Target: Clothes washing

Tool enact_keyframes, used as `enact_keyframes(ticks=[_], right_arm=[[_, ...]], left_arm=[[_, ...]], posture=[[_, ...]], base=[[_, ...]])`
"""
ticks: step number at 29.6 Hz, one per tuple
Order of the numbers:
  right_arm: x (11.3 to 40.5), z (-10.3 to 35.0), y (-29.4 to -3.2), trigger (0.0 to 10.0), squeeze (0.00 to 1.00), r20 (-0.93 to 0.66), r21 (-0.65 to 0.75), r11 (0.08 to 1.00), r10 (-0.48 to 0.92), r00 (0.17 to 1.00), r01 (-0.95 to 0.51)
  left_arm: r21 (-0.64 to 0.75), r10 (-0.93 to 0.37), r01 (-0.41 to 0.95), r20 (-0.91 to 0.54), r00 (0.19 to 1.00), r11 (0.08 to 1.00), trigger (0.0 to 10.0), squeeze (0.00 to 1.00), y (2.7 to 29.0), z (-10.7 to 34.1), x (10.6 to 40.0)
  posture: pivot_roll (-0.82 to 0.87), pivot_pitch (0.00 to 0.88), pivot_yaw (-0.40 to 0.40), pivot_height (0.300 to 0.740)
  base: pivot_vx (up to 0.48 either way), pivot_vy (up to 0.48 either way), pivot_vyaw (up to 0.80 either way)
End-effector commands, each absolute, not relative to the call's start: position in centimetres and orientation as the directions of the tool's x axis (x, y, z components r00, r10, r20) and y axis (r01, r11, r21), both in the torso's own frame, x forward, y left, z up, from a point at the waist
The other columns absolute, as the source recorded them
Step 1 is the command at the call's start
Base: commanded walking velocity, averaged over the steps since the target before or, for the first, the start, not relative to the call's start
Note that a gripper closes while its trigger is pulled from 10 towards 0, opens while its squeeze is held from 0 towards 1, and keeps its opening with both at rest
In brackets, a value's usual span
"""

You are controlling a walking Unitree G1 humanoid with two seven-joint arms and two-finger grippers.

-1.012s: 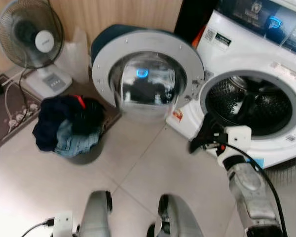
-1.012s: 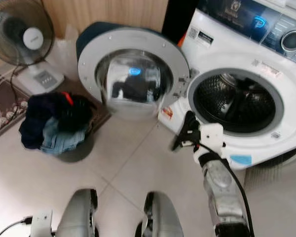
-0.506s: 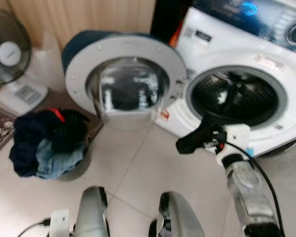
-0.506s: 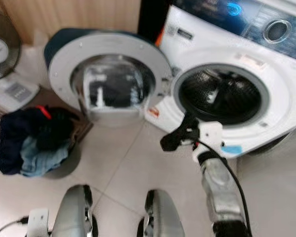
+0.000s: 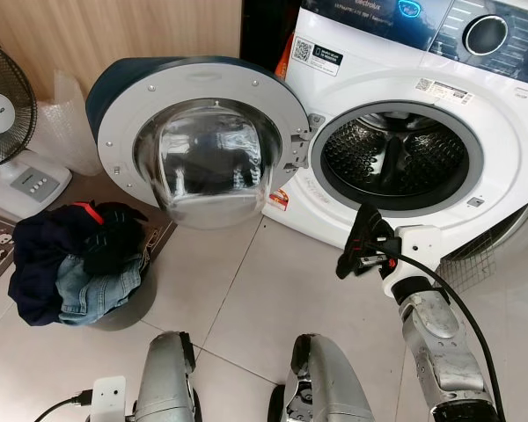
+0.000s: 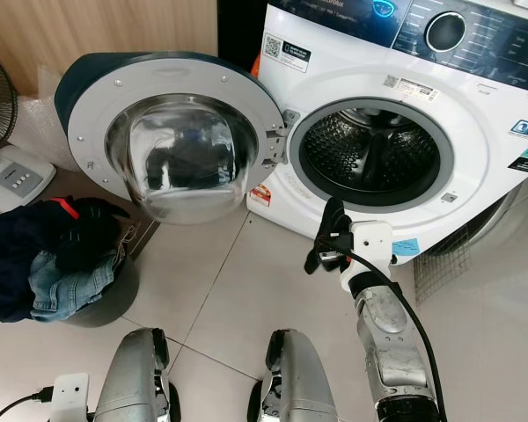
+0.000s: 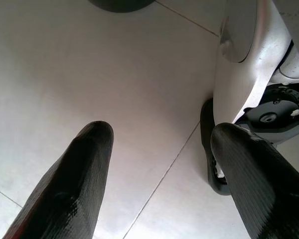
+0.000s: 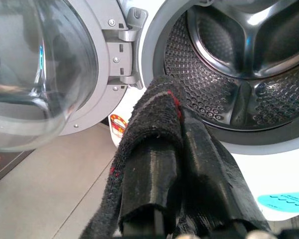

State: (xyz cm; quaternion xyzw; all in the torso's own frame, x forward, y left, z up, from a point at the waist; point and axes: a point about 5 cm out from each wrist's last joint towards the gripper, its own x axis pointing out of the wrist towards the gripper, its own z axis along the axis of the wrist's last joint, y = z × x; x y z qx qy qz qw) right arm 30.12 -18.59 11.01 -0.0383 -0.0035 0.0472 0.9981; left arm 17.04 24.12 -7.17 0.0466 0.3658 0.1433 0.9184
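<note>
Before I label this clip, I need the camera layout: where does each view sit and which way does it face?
Left and right eye views: head, looking down at the washing machine, its open door, the laundry basket; the right arm and legs show.
Left wrist view: faces the floor, open fingers, a leg.
Right wrist view: faces the drum, fingers shut on a black sock.
Shared: drum and door.

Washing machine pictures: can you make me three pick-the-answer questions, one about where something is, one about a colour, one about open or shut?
1. Where is the pile of clothes?
A. in a basket on the floor
B. inside the drum
C. on top of the machine

2. What colour is the sock in the right gripper?
A. white
B. black
C. yellow

3. The washing machine door is:
A. shut
B. swung open
C. missing

Answers: 1 A, the pile sits beside the fan; 2 B, black cloth wraps the fingers; 3 B, the drum shows.
</note>
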Motion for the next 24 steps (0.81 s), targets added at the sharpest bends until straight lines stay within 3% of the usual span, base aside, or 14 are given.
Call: enact_keyframes(ticks=[1,4,17,24], right_arm=[[29.97,11.18,-19.00,10.0,0.00,0.013,-0.082,0.993,0.084,0.996,-0.083],[29.95,10.96,-19.06,10.0,0.00,-0.008,-0.081,0.993,0.081,0.997,-0.081],[29.91,11.02,-18.92,10.0,0.00,0.004,-0.068,0.994,0.086,0.996,-0.086],[29.83,11.10,-18.77,10.0,0.00,0.016,-0.070,0.994,0.089,0.996,-0.088]], left_arm=[[0.187,0.292,-0.227,-0.691,0.661,0.956,10.0,0.00,23.72,-7.88,15.81],[0.186,0.292,-0.228,-0.691,0.661,0.956,10.0,0.00,23.68,-7.89,15.78],[0.187,0.292,-0.227,-0.684,0.669,0.956,10.0,0.00,23.78,-7.78,15.89],[0.185,0.286,-0.219,-0.686,0.669,0.958,10.0,0.00,23.44,-7.97,15.51]], posture=[[0.09,0.258,-0.106,0.577],[0.09,0.264,-0.108,0.577],[0.09,0.265,-0.104,0.577],[0.10,0.261,-0.095,0.577]], base=[[0.000,0.000,0.00],[0.000,0.000,-0.17],[0.000,0.000,-0.68],[0.000,0.000,0.00]])
